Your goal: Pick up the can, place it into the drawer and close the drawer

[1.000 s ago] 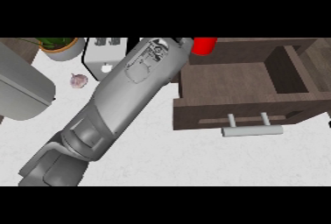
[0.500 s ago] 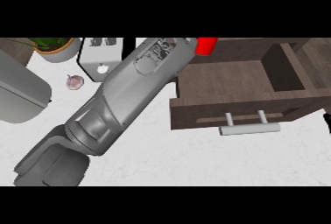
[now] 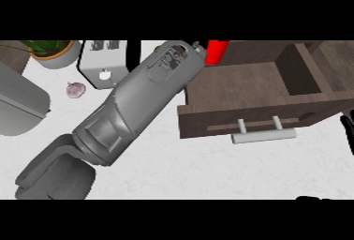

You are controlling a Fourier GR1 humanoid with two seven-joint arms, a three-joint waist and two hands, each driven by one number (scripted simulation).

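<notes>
Even, diffuse lighting is seen throughout; no glare is noted. The white worktop (image 3: 207, 164) is rendered bright, and only faint soft shadows are cast beneath the drawer (image 3: 256, 93) front and the grey forearm (image 3: 138, 103). No motion blur or edge distortion is observed.

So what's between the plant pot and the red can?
In the head view, the white toaster and the top of the robot's grey forearm lie between the plant pot and the red can.
</notes>
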